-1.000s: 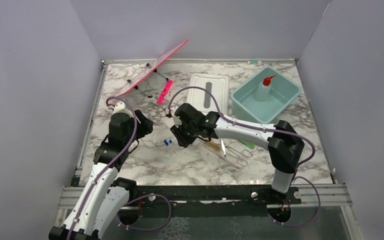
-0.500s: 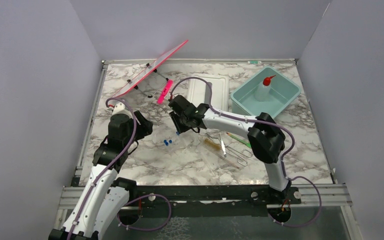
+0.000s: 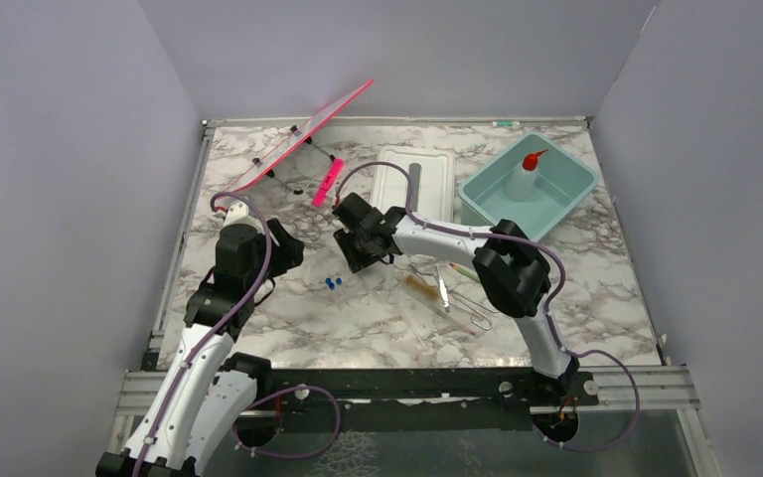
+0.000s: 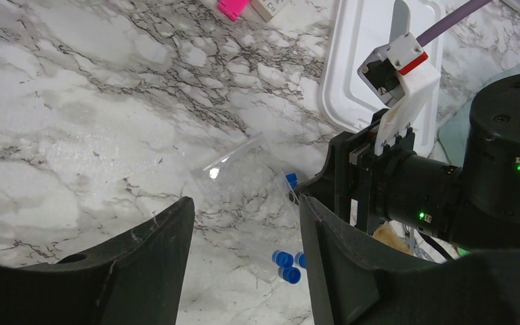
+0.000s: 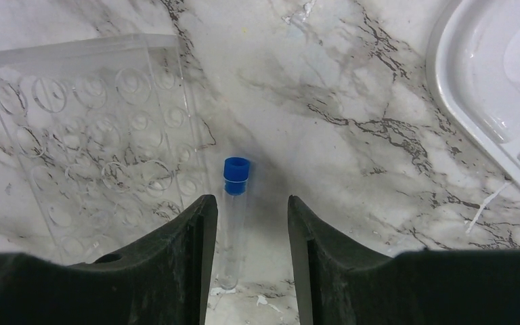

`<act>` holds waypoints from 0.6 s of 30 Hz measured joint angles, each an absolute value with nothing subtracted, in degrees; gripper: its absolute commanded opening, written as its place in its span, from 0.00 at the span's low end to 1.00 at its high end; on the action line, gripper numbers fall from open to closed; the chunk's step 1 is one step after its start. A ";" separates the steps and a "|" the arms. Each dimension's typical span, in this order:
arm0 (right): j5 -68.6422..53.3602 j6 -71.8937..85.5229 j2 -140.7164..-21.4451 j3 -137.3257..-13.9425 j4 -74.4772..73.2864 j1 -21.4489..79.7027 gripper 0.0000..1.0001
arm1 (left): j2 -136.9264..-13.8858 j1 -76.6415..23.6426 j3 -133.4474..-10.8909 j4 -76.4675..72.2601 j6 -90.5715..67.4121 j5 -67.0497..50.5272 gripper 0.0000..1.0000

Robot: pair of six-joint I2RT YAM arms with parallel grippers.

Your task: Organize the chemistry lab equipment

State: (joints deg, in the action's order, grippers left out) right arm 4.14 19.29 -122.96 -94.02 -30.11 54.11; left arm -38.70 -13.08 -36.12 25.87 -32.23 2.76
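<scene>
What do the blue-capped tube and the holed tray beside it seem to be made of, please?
Clear blue-capped tube: transparent glass or plastic, I cannot tell which; the marbled tabletop shows through it. Its cap looks opaque matte plastic. Clear rectangular holed tray: probably glossy acrylic, see-through with bright edges.

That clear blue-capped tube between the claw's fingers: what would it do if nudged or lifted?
The tube is round and smooth, lying on the marble table, so a nudge would probably roll it. It looks thin, clear and empty: likely light, slippery, perhaps breakable.
</scene>
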 measured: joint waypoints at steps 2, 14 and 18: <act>3.64 19.00 -123.35 -94.30 -30.15 54.11 0.46 | -38.83 -13.08 -36.12 25.87 -32.23 2.76 0.61; 4.93 17.93 -126.17 -97.34 -31.86 54.11 0.23 | -39.09 -13.08 -36.34 25.87 -32.03 2.76 0.62; 5.76 18.09 -126.26 -97.45 -32.23 54.11 0.18 | -39.11 -13.08 -36.71 25.89 -32.01 2.76 0.62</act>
